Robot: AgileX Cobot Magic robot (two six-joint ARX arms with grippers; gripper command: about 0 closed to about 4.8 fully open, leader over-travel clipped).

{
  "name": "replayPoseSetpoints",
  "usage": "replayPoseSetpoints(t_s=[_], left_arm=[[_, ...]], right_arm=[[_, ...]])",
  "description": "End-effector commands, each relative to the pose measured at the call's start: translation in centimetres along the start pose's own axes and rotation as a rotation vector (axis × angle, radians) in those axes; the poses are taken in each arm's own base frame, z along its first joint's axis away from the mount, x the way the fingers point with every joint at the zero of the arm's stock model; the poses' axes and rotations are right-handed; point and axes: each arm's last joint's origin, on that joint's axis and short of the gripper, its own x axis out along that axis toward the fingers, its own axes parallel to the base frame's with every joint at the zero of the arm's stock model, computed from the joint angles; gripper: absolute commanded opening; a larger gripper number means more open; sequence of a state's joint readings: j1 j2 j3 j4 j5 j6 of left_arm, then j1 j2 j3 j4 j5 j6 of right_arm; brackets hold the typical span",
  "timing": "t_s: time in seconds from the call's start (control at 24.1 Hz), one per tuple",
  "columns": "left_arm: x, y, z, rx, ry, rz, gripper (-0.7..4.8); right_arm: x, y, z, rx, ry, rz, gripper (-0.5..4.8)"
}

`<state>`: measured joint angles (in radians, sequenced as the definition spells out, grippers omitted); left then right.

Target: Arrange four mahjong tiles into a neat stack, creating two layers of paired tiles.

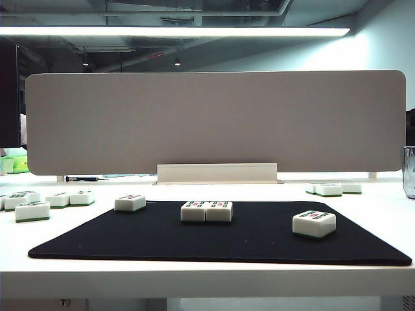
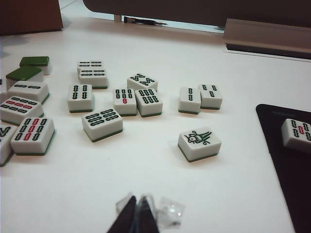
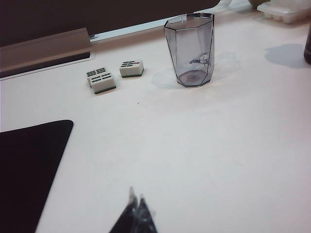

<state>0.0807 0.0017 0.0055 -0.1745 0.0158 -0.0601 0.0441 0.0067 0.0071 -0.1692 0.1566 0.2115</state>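
On the black mat [image 1: 214, 243], two mahjong tiles [image 1: 206, 211] lie side by side in the middle, face up. A single tile [image 1: 314, 223] lies toward the right of the mat. Another tile [image 1: 130, 203] sits at the mat's back left corner; in the left wrist view a tile [image 2: 297, 134] rests just inside the mat's edge [image 2: 279, 160]. No stack shows. My left gripper [image 2: 137, 213] hangs shut and empty over bare white table, short of the loose tiles. My right gripper [image 3: 137, 208] is shut and empty over white table beside the mat [image 3: 29, 165]. Neither arm shows in the exterior view.
Many loose tiles [image 2: 102, 124] lie on the white table left of the mat, one with a bird mark [image 2: 199, 144]. Right of the mat are a few tiles [image 3: 101, 80] and a clear faceted cup [image 3: 189, 51]. A grey divider [image 1: 214, 120] closes the back.
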Motion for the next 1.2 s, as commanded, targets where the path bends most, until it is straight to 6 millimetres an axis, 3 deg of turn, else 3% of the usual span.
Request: replayPoseSetpoints(t_s=[0.04,0.66,1.0,1.2], left_arm=[[0.0,0.0,-0.1,0.000,0.012,-0.002,-0.06],[0.0,0.0,-0.1,-0.001,0.012,-0.002,-0.06],[0.0,0.0,-0.1,-0.001,0.012,-0.002,-0.06],[0.0,0.0,-0.1,-0.001,0.012,-0.002,-0.06]], right_arm=[[0.0,0.0,0.2,0.000,-0.022,0.007,-0.01],[-0.3,0.3,1.4,0.009,-0.099,0.020,-0.02],[-1.4,0.6,3.8,0.015,-0.133,0.028,-0.02],[-3.4,0.9,6.9,0.017,-0.148,0.035,-0.01]])
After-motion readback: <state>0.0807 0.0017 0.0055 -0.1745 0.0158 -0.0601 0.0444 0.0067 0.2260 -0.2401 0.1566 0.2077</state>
